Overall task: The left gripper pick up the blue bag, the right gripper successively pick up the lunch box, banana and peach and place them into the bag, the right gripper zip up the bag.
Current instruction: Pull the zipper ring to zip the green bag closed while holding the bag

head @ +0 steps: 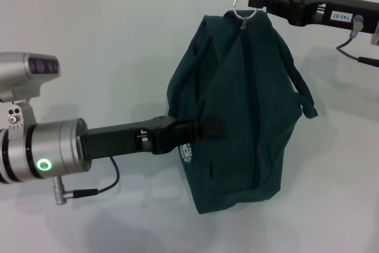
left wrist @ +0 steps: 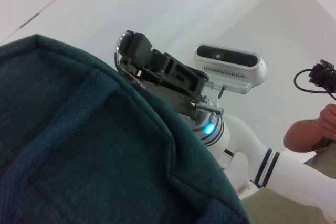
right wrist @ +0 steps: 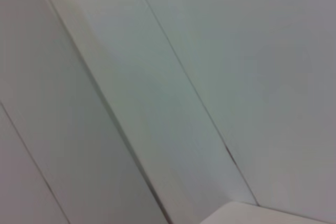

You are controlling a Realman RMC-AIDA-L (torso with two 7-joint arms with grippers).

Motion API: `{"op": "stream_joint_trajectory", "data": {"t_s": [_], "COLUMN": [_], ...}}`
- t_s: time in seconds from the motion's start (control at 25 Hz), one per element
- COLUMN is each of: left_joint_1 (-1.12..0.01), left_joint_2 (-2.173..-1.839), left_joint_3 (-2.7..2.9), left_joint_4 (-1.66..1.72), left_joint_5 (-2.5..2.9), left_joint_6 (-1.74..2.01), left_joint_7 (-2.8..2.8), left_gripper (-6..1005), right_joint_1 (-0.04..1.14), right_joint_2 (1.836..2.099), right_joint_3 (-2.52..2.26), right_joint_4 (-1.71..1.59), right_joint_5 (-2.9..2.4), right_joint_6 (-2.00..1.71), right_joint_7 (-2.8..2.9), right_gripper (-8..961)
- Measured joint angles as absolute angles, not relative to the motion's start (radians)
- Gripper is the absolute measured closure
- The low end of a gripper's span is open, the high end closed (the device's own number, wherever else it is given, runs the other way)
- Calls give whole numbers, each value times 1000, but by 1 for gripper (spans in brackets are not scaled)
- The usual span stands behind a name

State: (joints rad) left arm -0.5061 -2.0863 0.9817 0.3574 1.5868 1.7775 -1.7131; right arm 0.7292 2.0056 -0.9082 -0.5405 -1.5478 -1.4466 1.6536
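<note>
The blue bag (head: pixel 237 111) is hanging above the white desk (head: pixel 106 57), bulging and upright, with its zipper line running down the middle of the side that faces the head camera; a small round white logo (head: pixel 187 153) is showing low on its left side, and one padded handle (head: pixel 302 96) is drooping off the right edge. The left gripper (head: pixel 204 130) is reaching in from the left on its black arm, with the silver wrist (head: pixel 50 149) glowing green; its fingers are closing on the bag's fabric at mid height, just above the logo, and pinching a fold of it. The right gripper (head: pixel 260 1) is coming in from the upper right, level with the top of the bag; its tip is sitting right at the metal ring pull (head: pixel 243 3) of the zipper, at the bag's peak, clamping the ring between its fingers. In the left wrist view the teal fabric (left wrist: pixel 79 145) is filling the foreground, and the right gripper (left wrist: pixel 131 51) is showing beyond it, perching on the bag's top edge with the ring at its tip. The right wrist view is taking in only pale flat surfaces.
</note>
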Motion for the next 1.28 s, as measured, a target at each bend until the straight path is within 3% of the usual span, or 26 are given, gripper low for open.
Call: {"op": "stream_joint_trajectory", "data": {"t_s": [0.8,1.12,1.28], "left_joint_1": [-489,-499,-529], "left_joint_2": [-2075,-2063,-2038], "left_joint_3": [881,741,748], "left_joint_4": [361,366,367], "left_joint_5": [1580,1581,1613], "left_joint_6": [1787,1747,1697], "left_joint_7": [-1730,-1837,-1900], "left_gripper": [838,374,293], "right_joint_1": [696,678,663], "right_joint_2": [2010,2012,2012], "right_joint_3": [-898,-895,-896], "right_joint_4": [-596,-597,-594], "right_joint_5": [-1541,-1537,-1522], "right_joint_6": [-1493,-1544,-1556], "right_joint_7": [1628,1609,1596], "right_gripper": [923,923,922]}}
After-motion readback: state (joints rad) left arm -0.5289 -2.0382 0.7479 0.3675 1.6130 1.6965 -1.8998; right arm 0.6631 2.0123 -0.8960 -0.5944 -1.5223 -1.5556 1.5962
